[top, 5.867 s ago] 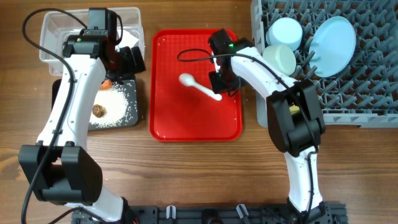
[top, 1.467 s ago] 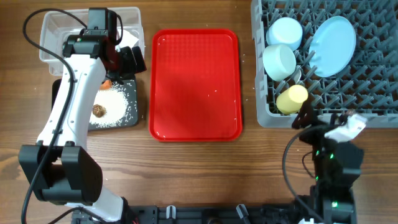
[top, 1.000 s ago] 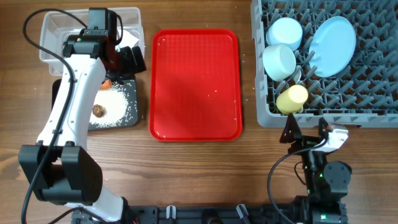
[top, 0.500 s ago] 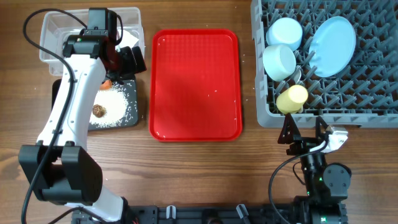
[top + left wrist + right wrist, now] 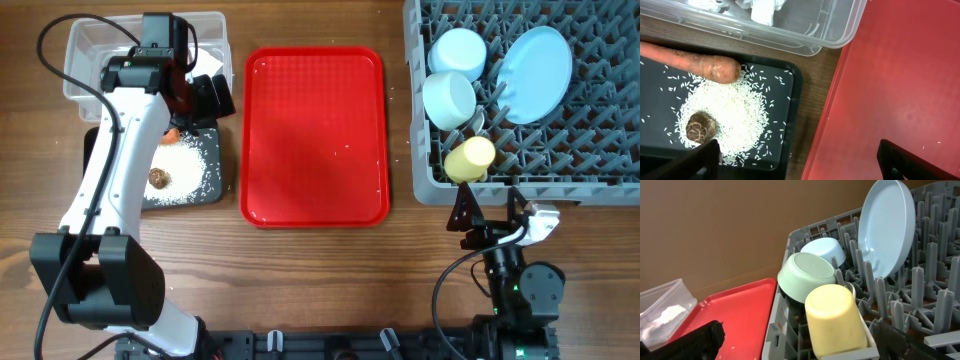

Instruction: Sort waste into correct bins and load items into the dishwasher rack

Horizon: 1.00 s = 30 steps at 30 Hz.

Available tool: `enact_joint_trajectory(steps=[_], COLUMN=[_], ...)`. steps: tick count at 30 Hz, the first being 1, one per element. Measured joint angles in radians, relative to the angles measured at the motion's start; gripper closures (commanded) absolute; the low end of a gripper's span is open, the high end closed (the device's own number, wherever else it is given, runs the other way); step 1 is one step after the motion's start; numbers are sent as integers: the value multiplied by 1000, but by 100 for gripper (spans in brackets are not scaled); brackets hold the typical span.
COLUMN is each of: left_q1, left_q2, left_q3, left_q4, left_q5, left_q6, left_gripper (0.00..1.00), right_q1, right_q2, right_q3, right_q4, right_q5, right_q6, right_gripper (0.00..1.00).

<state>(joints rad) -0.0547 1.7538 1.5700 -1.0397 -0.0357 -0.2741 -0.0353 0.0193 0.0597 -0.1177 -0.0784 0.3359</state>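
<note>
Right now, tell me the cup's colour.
Yellow; the cup shows best in the right wrist view.

- Left arm (image 5: 110,170): white links, black joints, with a black cable (image 5: 41,50) looping off it.
- Right arm (image 5: 512,285): mostly black, one white piece, thin black lead.
- Jaws: plain black.

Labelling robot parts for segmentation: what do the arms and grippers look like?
Left arm: white tubular links, black joints, a looping black cable. Right arm: mostly black here, a white piece, green light. Left gripper and right gripper have black fingers.
</note>
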Motion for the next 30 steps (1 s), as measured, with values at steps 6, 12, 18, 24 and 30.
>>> enact_joint_trajectory(steps=[6,12,18,24,30], left_q1=[0,-2,-45,-70,-64], left_q2=[0,0,-86,-472,-921], left_q3=[0,-2,-172,-742,-1209], left_q4=[0,66,488,930,1136], left_q5=[0,0,18,34,34], left_q6=[0,8,16,23,23], left_gripper=[0,0,0,0,0], right_q1=[0,0,0,0,0], right_q2=[0,0,0,0,-1], right_q3=[0,0,0,0,0], right_q4=[0,0,0,0,0], right_q5=[0,0,0,0,0], right_q6=[0,0,0,0,0], right_gripper=[0,0,0,0,0])
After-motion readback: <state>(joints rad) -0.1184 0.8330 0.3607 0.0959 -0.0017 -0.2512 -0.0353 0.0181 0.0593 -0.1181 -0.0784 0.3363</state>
